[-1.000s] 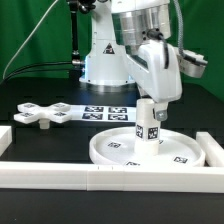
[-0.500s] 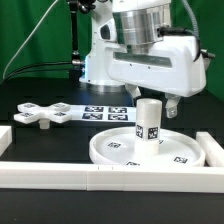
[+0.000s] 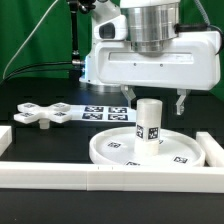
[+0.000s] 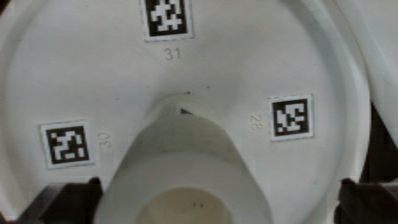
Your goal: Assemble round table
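Note:
The large rimmed round disc (image 3: 120,152) lies flat on the black table at the front right. The short thick cylinder post (image 3: 150,122) stands upright on its middle, tags facing the camera. My gripper (image 3: 154,100) is open just above the post, one finger on each side of its top, touching nothing. In the wrist view the post (image 4: 187,170) rises between the dark fingertips (image 4: 71,200), with the disc (image 4: 107,80) below, and my gripper (image 4: 222,205) is wider than the post. The four-armed cross piece (image 3: 40,114) lies flat at the left.
The marker board (image 3: 105,112) lies behind the disc. Long white border bars run along the front (image 3: 100,176), the left (image 3: 4,136) and the right (image 3: 213,150). The robot's white base (image 3: 100,65) stands at the back against a green curtain.
The hand has turned about its vertical axis from side-on to broadside. Its fingers now stand apart from the post. The post and disc have not moved.

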Controlling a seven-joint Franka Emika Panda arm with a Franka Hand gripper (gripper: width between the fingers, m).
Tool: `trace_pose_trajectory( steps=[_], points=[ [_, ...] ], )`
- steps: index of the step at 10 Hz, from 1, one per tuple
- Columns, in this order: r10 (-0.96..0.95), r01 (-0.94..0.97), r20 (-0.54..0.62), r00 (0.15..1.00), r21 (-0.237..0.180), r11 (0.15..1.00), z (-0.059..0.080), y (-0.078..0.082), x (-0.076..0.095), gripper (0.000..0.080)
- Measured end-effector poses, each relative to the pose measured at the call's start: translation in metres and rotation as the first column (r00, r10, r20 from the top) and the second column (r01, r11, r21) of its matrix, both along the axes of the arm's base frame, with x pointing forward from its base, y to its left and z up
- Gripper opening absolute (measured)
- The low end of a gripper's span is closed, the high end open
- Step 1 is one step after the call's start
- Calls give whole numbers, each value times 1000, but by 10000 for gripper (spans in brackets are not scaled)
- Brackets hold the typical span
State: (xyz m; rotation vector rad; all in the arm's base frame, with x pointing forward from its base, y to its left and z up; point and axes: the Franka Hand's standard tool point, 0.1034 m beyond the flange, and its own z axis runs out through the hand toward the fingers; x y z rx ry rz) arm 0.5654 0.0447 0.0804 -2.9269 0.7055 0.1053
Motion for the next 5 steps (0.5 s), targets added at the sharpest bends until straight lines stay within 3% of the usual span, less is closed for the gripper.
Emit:
trace_pose_trajectory(
  steps=[2, 5],
  points=[
    [164, -164, 20, 986, -6, 986, 0, 0, 0, 648],
    [484, -482, 57, 873, -45, 875, 1, 0, 3, 648]
  ],
)
